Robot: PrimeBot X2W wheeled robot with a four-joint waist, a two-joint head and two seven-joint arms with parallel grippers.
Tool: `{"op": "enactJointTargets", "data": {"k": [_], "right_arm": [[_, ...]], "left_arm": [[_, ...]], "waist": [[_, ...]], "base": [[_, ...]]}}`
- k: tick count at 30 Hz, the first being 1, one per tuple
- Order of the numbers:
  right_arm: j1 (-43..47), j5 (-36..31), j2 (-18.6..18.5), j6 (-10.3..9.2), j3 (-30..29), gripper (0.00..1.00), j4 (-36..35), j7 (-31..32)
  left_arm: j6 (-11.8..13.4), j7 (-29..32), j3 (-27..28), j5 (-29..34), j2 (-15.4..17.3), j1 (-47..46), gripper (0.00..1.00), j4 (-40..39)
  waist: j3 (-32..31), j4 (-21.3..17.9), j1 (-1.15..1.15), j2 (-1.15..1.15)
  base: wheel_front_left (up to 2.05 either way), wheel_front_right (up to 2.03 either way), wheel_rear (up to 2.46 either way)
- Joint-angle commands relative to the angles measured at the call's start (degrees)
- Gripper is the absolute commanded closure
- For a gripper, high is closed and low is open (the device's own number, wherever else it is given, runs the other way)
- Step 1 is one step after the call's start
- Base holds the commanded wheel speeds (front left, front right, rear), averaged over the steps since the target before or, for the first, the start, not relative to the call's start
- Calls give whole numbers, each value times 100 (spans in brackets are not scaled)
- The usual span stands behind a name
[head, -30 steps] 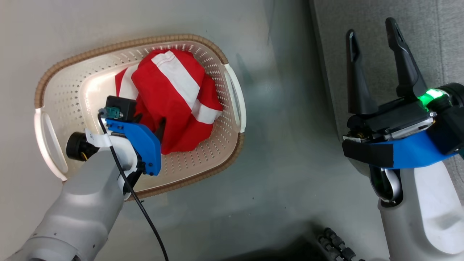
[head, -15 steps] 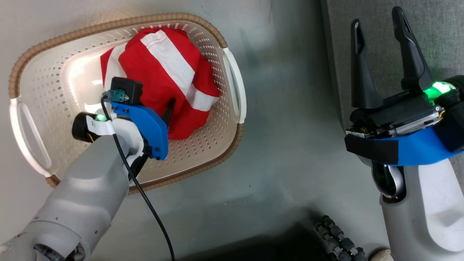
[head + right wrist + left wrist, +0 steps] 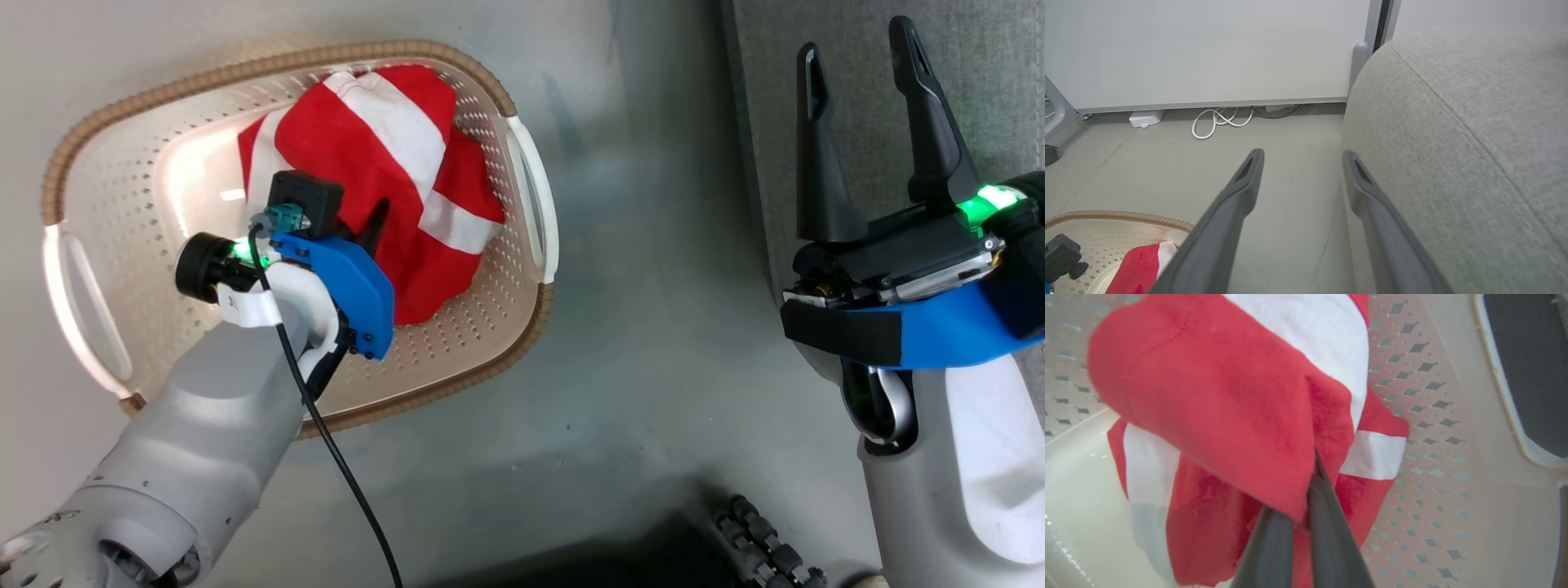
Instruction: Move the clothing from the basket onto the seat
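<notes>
The basket [image 3: 457, 343] sits on the grey floor [image 3: 637, 327]. It is a cream colour with lots of little holes, a brown rim and white handles at its ends. The clothing [image 3: 384, 139] is inside the basket. It is red with wide white stripes, and it is bunched up in a soft heap. In the head view the heap is in the top right part of the basket, near one white handle.

The left arm reaches down into the basket. The left pincer [image 3: 1302, 506] is squeezed shut on a fold of the red cloth. In the left wrist view its two dark fingers [image 3: 1331, 539] are pressed close together, and the cloth hangs over their tips. The holes of the basket wall show all around the cloth. A black cable [image 3: 326, 441] runs along the left arm, and a green light glows on its wrist.

The right pincer [image 3: 856, 45] is well apart from the basket, over by the seat [image 3: 996, 82]. Its two fingers are spread wide and there is nothing between them. One finger is just beside the rounded edge of the seat. The seat is light grey cloth with a sewn line running across it. It has no clothing on the part that can be seen.

Far off, a white cable [image 3: 1220, 118] lies curled on the floor by the wall [image 3: 1208, 49], near a small white box [image 3: 1146, 118].
</notes>
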Motion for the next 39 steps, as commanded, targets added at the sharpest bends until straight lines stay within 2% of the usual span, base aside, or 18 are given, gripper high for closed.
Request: {"op": "enactJointTargets", "data": {"k": [1, 12, 17, 27, 39], "right_arm": [[-88, 31, 8, 1, -15, 0, 16, -20], [105, -57, 7, 1, -77, 0, 211, -21], [274, -111, 6, 1, -136, 0, 353, -20], [675, -68, 5, 1, -141, 0, 694, -20], [1280, -6, -12, 1, -171, 0, 960, -20]], "left_arm": [[-9, -79, -42, -31, -7, -77, 100, -26], [-9, -527, -172, 13, -49, 59, 100, -225], [-9, -527, 529, 346, 35, 262, 100, -674], [-9, -529, 1856, 1658, 84, 1055, 100, -1492], [-9, -530, 2776, 2605, 46, 1792, 100, -2299]], "waist": [[-89, 54, 0, 0], [-975, 399, 0, 0], [-1543, 596, 0, 0], [-2680, 841, 0, 0], [-3968, 887, 0, 0]], "base": [[0, 0, 0], [0, 0, 0], [0, 0, 0], [0, 0, 0], [0, 0, 0]]}}
